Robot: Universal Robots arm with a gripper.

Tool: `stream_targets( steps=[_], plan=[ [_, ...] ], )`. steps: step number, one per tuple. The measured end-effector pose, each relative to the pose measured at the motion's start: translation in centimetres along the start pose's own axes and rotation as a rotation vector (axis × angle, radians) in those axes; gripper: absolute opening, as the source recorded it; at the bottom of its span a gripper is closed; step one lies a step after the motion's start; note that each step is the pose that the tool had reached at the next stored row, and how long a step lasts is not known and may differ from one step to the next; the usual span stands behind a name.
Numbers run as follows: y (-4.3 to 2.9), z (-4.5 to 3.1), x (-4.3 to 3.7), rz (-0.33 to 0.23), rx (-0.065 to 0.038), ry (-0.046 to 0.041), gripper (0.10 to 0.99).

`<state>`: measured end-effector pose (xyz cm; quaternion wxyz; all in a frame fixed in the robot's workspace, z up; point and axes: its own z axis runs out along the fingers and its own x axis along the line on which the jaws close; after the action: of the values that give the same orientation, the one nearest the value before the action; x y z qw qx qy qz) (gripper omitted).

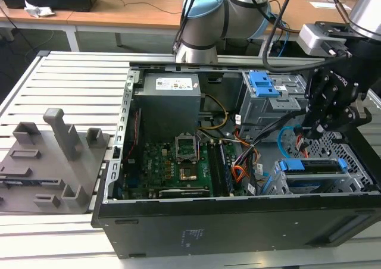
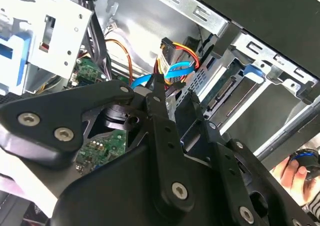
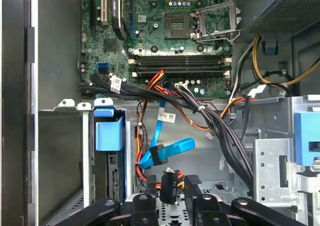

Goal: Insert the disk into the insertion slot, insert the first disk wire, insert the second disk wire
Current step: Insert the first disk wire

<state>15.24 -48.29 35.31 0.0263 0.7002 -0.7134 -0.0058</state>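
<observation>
**Drive's in the cage, tool parked over the cables**

Room first: wooden desks run along the back, one with a crumpled white wad on it. Our stuff sits on a slatted metal desk, pale grey ribs all the way across. On it lies the open black PC case, with the motherboard and the grey power supply facing up. The arm comes in from behind the case. Beside the case, at the exterior view's left, is a grey moulded fixture with upright posts.

In the case corner at the exterior view's right you get the insertion slot, a low grey cage with square holes punched in its walls. It's near the taller bay with the blue latch. The disk sits in the slot, silver edge showing, bright blue carrier wrapped round it.

The tool hangs just above the slot. It's black, its fingers stand a narrow gap apart, and I can't see anything clamped. Right at its tips in the first wrist view is the first disk wire, red, orange and black strands running into a small dark plug. Just beside that is the second disk wire, a thin flat light-blue ribbon curling in a loop with a dark plug on its end
</observation>
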Motion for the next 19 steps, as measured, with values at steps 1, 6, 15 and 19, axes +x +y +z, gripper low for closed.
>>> stream_targets(
  steps=[1, 6, 15, 19],
  plan=[
    [0.0, 0.11, 0.0, 0.0, 0.0, 0.0023, 0.361],
    [0.02, 0.17, 0.0, 0.0, 0.0, 0.0031, 0.361],
    [0.02, 0.17, 0.0, 0.0, 0.0, 0.0039, 0.169],
    [0.01, 0.19, 0.08, 0.0, 0.0, 0.0039, 0.169]
  ],
)
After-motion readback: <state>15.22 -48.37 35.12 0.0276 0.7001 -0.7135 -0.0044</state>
